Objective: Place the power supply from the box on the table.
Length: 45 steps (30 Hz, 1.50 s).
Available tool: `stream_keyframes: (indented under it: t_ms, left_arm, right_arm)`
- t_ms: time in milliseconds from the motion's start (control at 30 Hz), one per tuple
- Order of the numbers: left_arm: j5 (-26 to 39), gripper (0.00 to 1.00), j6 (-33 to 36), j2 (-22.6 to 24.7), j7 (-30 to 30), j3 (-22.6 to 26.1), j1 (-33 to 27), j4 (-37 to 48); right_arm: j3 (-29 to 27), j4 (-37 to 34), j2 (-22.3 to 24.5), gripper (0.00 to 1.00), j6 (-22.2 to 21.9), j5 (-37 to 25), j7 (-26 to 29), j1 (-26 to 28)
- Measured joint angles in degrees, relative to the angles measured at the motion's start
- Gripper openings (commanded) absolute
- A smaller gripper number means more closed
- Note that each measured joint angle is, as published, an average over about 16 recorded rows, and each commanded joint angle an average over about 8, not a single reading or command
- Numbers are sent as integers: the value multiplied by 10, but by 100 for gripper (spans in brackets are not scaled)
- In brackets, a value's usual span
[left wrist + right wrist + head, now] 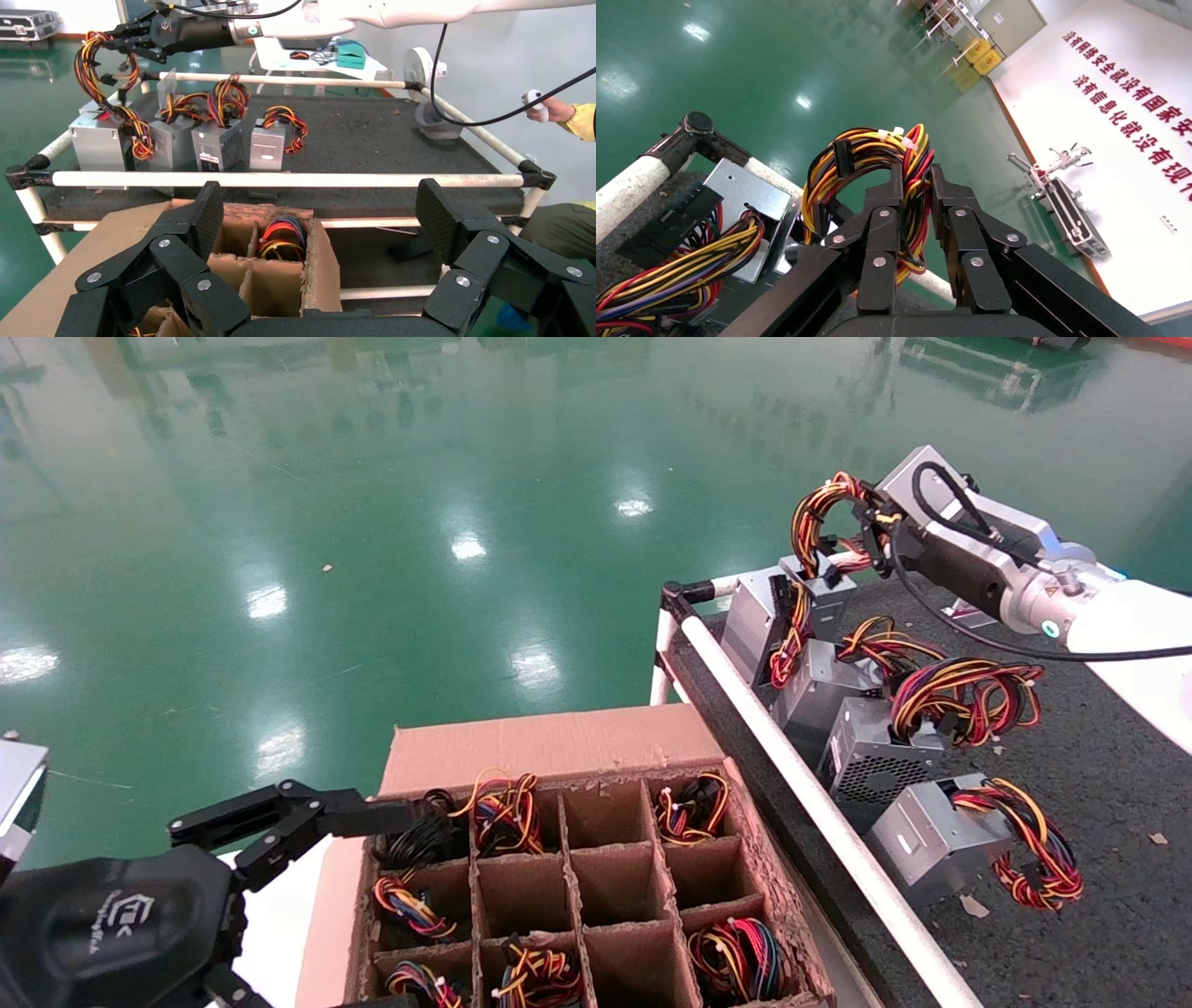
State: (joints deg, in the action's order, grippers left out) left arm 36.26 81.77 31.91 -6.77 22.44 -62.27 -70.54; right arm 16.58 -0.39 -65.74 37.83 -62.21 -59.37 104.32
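Left gripper (233,840) idles wide open beside the box (549,747), while the right gripper (871,523) starts to release the power supply's (778,607) wires, with it resting on the table (1108,896).

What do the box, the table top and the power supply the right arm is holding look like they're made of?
Box: brown corrugated cardboard, matte, with frayed divider edges. Table top: dark grey, rough and felt-like, probably fabric or fibre mat; its white rail looks like coated pipe. Power supply: silver-grey sheet metal, dull sheen with folded edges; its wires, seemingly plastic-insulated, are gripped by the right pincer. The left pincer hangs open over the box.
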Motion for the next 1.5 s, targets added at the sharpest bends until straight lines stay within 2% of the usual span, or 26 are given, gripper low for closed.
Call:
stream_keyframes:
  t_ms: [900,1133,1500]
  left_arm:
    - [0,100,0,0,0,0,0,0]
    - [0,100,0,0,0,0,0,0]
    - [0,100,0,0,0,0,0,0]
  right_arm:
    - [0,15,8,100,17,4,17,-8]
    - [-1,68,30,100,51,19,66,-38]
    - [-2,200,84,100,135,55,191,-115]
